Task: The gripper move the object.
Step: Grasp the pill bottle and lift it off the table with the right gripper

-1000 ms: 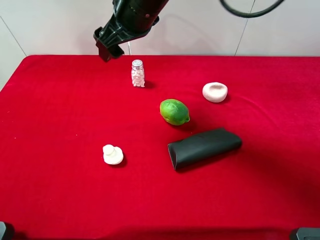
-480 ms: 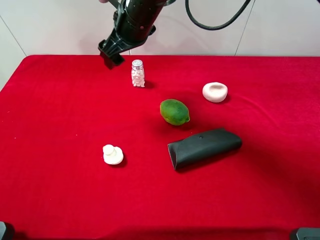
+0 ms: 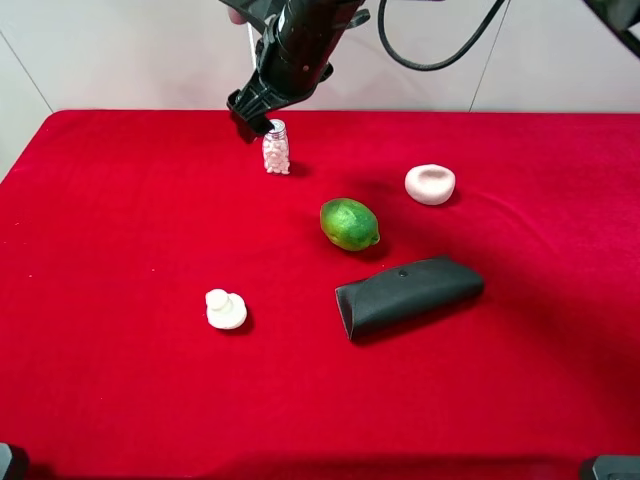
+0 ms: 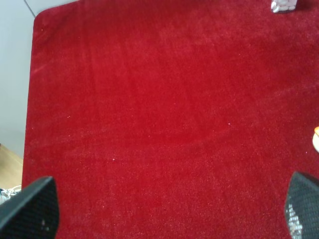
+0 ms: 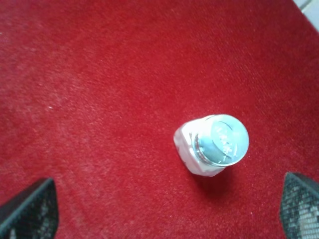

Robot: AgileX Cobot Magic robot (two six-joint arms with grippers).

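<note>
The object, a small clear bottle of white pills with a silver cap, stands upright on the red cloth at the back of the table. My right gripper hangs just above and behind its cap, reaching in from the back across the middle. In the right wrist view the bottle lies between the spread fingertips, touched by neither, and the gripper is open. My left gripper is open over bare red cloth, with the bottle's base far ahead of it.
A green lime lies right of centre. A black pouch lies in front of it, and a pale bowl-shaped piece sits at the back right. A white knobbed lump rests front left. The red table ends at a white wall.
My right gripper has moved rightward and down, from left of the bottle to just above and behind its cap. The bottle and the other things have not moved.
</note>
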